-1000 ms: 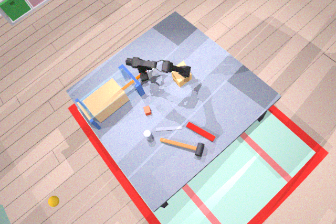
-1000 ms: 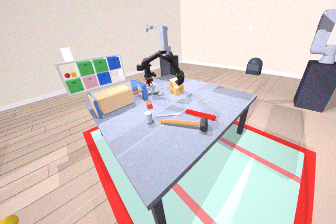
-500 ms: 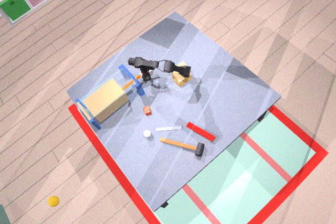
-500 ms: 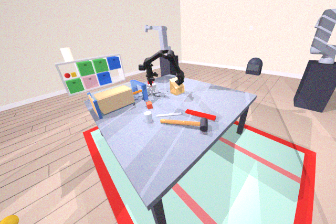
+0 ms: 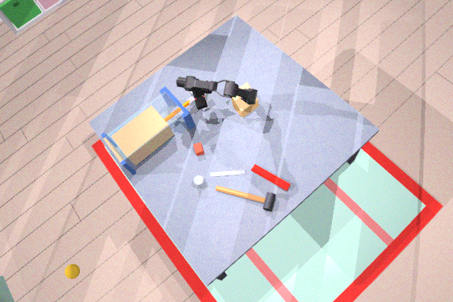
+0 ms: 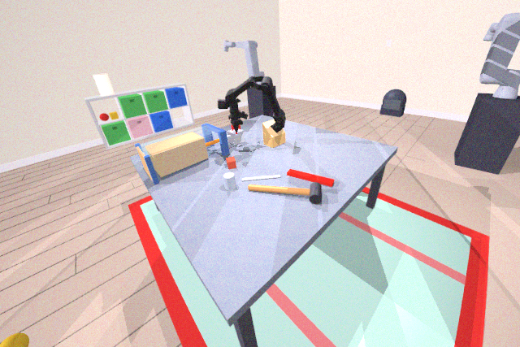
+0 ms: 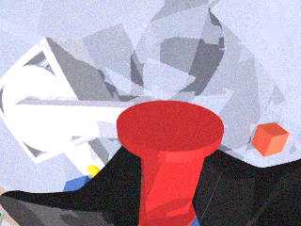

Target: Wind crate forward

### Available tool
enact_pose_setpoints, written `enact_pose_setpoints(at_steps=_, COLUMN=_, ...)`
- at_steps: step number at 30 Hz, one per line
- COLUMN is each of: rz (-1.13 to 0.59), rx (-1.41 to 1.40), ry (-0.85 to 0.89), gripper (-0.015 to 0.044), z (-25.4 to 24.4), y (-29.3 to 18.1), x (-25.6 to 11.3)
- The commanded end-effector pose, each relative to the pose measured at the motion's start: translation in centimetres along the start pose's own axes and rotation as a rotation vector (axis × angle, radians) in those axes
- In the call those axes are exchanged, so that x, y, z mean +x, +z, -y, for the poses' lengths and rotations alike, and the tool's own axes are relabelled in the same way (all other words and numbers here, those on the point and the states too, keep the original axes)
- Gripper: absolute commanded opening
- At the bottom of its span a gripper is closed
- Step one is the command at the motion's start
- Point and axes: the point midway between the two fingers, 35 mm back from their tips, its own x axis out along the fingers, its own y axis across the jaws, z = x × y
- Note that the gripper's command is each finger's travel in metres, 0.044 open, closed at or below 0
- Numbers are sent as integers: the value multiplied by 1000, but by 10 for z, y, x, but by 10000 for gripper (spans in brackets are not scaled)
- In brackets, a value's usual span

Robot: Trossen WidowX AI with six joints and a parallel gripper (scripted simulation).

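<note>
The tan crate (image 5: pixel 141 134) (image 6: pixel 176 152) sits flat in the clear-panelled cubby, its front short of the blue mouth frame (image 5: pixel 188 120) (image 6: pixel 226 146). An orange strap (image 5: pixel 177 110) (image 6: pixel 213 142) runs from the crate through the frame toward the winch. The white winch (image 7: pixel 35 85) is at the left in the wrist view and largely hidden by the arm in the top view. The handle's crank arm (image 7: pixel 101 113) lies across the winch top and ends at a red knob (image 7: pixel 169 124). My gripper (image 6: pixel 236 129) (image 7: pixel 156 136) is shut on this knob beside the winch. The key's seating is hidden.
An orange-red cube (image 5: pixel 198 148) (image 6: pixel 231 162) (image 7: pixel 269 139) lies near the mouth frame. A white cylinder (image 5: pixel 198 180), white bar (image 5: pixel 227 173), red bar (image 5: pixel 270 177) and mallet (image 5: pixel 241 194) lie farther off. A tan block (image 5: pixel 243 109) (image 6: pixel 273 140) stands by the arm's base.
</note>
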Motion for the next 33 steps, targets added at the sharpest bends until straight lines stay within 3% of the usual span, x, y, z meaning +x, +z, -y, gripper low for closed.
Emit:
enact_pose_setpoints(at_steps=1, rz=17, rx=9, ry=4, gripper=0, z=-1, y=11, x=1)
enact_pose_setpoints(at_steps=33, rz=19, rx=11, ry=5, gripper=0, z=-15, y=57, x=0)
